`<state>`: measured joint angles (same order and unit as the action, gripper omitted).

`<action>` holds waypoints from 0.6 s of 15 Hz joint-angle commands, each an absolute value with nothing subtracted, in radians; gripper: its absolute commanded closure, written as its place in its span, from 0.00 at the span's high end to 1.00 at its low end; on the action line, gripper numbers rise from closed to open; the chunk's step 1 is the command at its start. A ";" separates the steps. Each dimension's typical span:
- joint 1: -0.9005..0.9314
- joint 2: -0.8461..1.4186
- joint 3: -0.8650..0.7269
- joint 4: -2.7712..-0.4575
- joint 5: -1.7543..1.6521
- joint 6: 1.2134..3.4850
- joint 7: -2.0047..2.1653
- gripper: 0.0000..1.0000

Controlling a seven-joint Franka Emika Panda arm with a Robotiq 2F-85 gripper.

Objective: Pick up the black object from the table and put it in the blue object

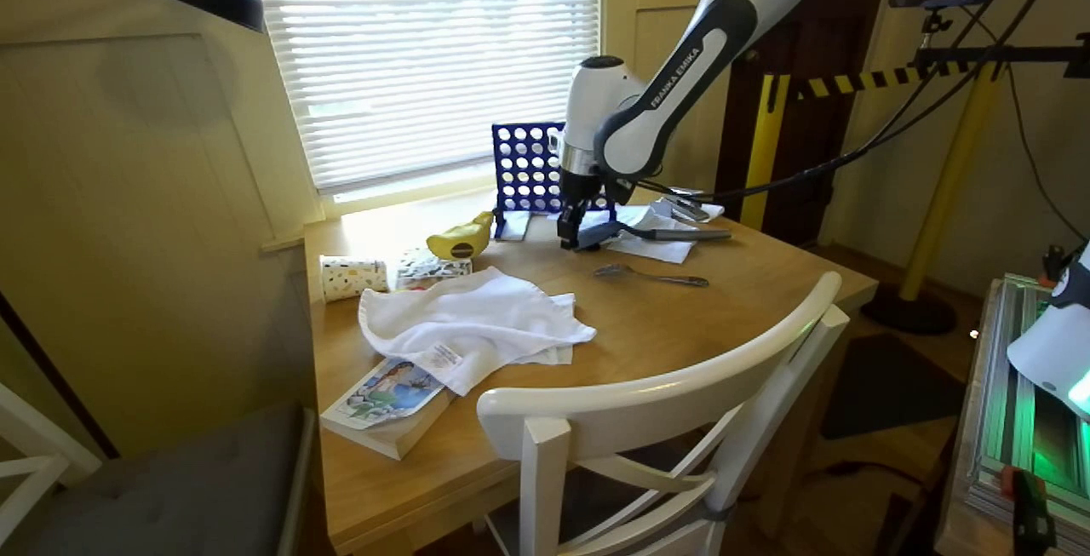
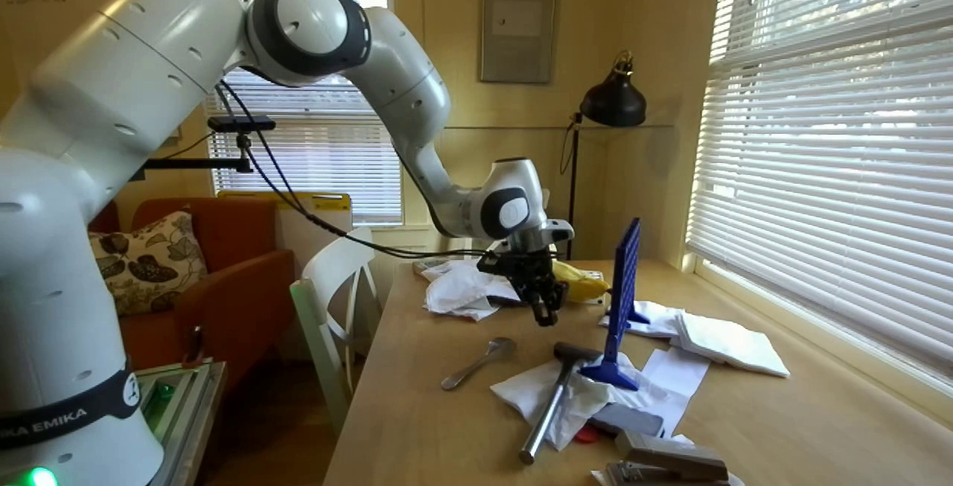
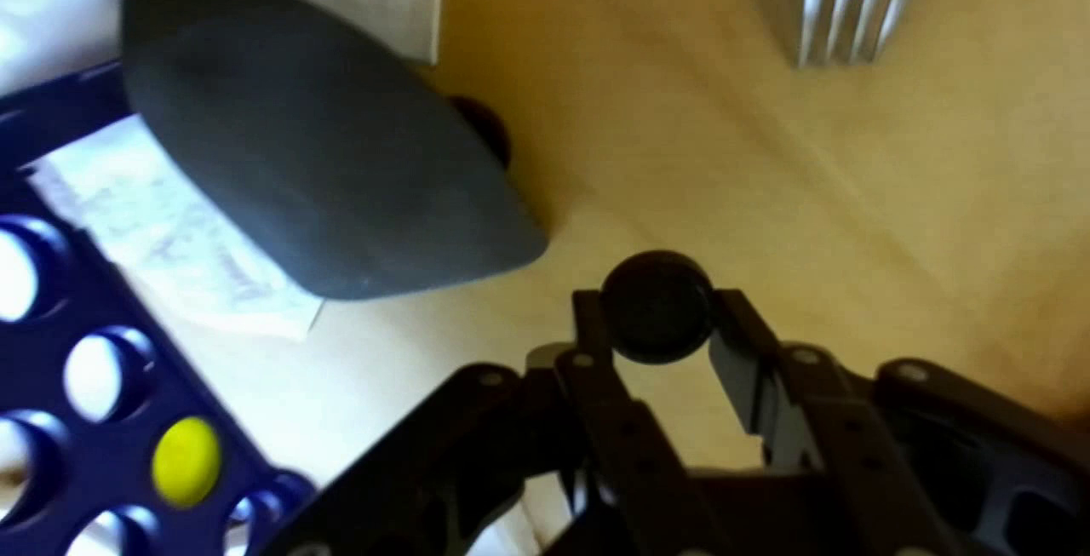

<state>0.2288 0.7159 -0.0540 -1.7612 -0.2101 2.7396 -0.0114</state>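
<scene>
The black object is a small round disc (image 3: 656, 307). It sits between my two fingertips in the wrist view, and both fingers touch its sides. My gripper (image 3: 656, 318) is shut on it. In both exterior views the gripper (image 1: 569, 237) (image 2: 547, 316) hangs above the table, and the disc is too small and dark to make out there. The blue object is an upright dark-blue grid rack (image 1: 512, 169) with round holes, standing on feet near the window. It also shows at lower left in the wrist view (image 3: 111, 458), with a yellow disc (image 3: 186, 462) in one hole.
A spatula (image 3: 332, 164) lies beside the rack, with a dark round thing (image 3: 484, 126) partly under its head. A fork (image 1: 651, 274), banana (image 1: 460, 241), white cloth (image 1: 485, 309), papers (image 2: 655, 397), red disc (image 2: 587, 434) and stapler (image 2: 674, 460) lie on the table.
</scene>
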 commanded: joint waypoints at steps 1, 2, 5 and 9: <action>0.393 0.670 -0.250 -1.811 -0.343 2.839 0.217 0.10; 0.442 0.670 -0.310 -1.806 -0.380 2.847 0.274 0.10; 0.596 0.690 -0.493 -1.789 -0.489 2.846 0.459 0.10; 0.793 0.738 -0.712 -1.762 -0.608 2.814 0.693 0.10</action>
